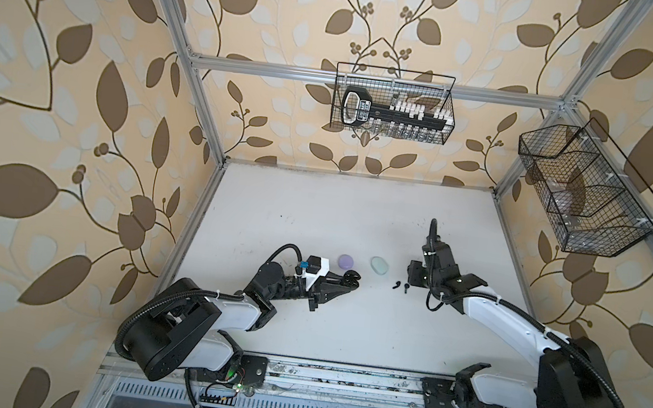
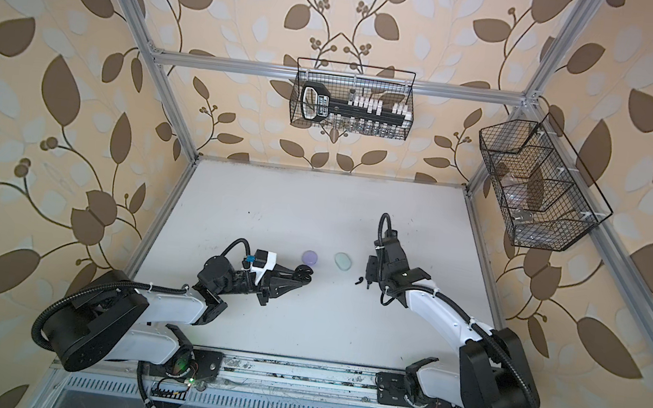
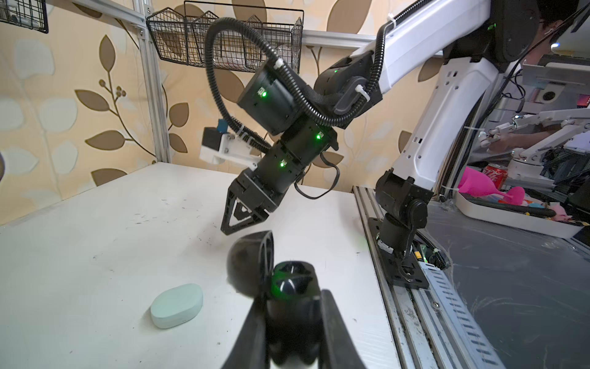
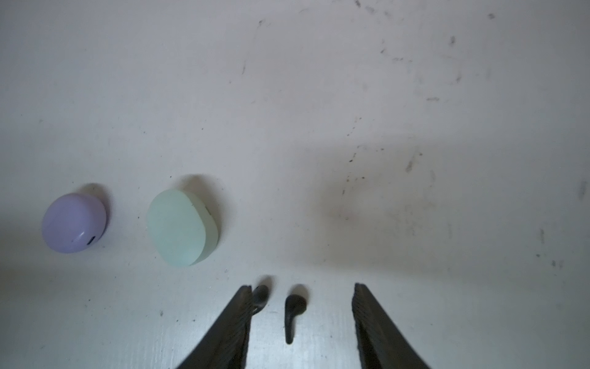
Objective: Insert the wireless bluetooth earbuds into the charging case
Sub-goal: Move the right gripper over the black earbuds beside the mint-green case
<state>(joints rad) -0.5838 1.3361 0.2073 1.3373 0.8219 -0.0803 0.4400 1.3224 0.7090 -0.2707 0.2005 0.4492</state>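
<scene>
My left gripper (image 1: 349,281) (image 3: 292,297) is shut on a black charging case (image 3: 293,284), whose lid (image 3: 252,265) stands open. Two black earbuds (image 1: 395,284) lie on the white table to its right. My right gripper (image 1: 413,275) (image 4: 301,286) hangs open just over them. In the right wrist view one earbud (image 4: 293,311) lies between the fingers, touching neither. The other earbud (image 4: 260,295) lies against the inner side of one finger and is partly hidden by it.
A closed lavender case (image 1: 345,261) (image 4: 74,222) and a closed mint case (image 1: 378,265) (image 3: 176,305) lie just behind the grippers. Wire baskets hang on the back wall (image 1: 392,103) and the right wall (image 1: 585,192). A metal rail (image 1: 338,378) runs along the front edge.
</scene>
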